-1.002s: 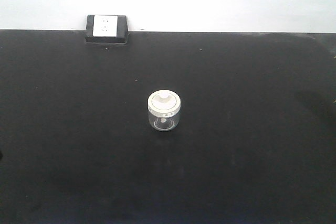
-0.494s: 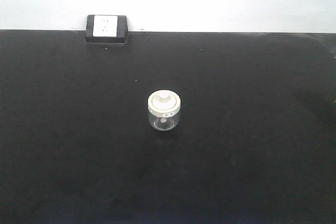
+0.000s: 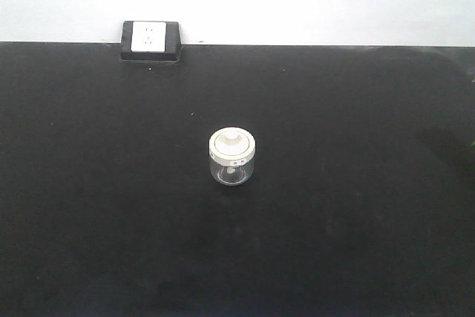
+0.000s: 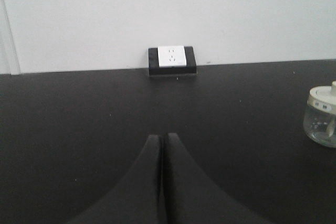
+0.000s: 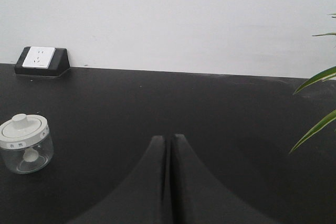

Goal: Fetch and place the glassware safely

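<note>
The glassware, a squat clear jar point(image 3: 233, 158) with a cream-white knobbed lid, stands upright in the middle of the black table point(image 3: 356, 206). Neither gripper shows in the front view. In the left wrist view my left gripper point(image 4: 161, 136) is shut and empty, with the jar point(image 4: 322, 119) well off to its right at the frame edge. The right gripper point(image 5: 168, 138) is also shut on nothing, and the jar point(image 5: 25, 143) sits far to its left.
A white wall socket in a black housing point(image 3: 151, 40) rests at the table's back edge against the white wall. Green plant leaves point(image 5: 317, 85) reach in from the right in the right wrist view.
</note>
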Controlling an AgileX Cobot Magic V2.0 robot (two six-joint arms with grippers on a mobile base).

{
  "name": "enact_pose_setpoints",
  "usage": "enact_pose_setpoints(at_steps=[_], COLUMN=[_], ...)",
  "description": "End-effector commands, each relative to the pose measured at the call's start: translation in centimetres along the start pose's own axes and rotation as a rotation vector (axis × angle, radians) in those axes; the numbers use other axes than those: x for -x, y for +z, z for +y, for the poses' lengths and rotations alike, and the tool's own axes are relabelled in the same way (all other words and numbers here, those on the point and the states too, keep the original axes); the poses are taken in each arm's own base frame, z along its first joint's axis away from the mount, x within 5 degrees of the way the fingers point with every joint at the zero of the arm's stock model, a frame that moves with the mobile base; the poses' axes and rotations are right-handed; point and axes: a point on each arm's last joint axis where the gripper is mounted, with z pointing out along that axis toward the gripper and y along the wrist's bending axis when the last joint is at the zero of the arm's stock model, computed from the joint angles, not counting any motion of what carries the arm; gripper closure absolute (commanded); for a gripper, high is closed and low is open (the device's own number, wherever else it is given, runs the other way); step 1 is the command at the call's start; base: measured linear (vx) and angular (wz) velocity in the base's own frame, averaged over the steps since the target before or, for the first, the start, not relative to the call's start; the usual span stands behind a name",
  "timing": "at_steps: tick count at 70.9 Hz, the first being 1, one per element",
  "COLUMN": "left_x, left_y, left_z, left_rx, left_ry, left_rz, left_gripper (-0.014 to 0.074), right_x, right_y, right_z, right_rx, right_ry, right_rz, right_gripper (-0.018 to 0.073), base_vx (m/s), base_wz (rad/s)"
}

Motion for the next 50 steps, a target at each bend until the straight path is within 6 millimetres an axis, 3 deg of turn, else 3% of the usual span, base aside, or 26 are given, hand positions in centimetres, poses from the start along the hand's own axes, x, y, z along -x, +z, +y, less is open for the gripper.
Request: enact_pose_setpoints(at_steps=[1, 50], left_x=[-0.46, -0.44], left_y=[0.04, 0.04], left_z=[0.01, 0.01], left_rx=[0.003, 0.003], left_ry=[-0.019, -0.019], left_rz=[-0.038, -0.037], left_gripper=[0.0603, 0.0603], right_x=[1.29, 1.29], right_y=[-0.13, -0.13], right_z=[0.17, 0.18], right_rx=[0.021, 0.021], right_ry=[-0.019, -0.019], right_rz=[-0.07, -0.07], right_gripper=[0.0563, 0.0563], base_vx=[0.0, 0.0], base_wz=[0.0, 0.0])
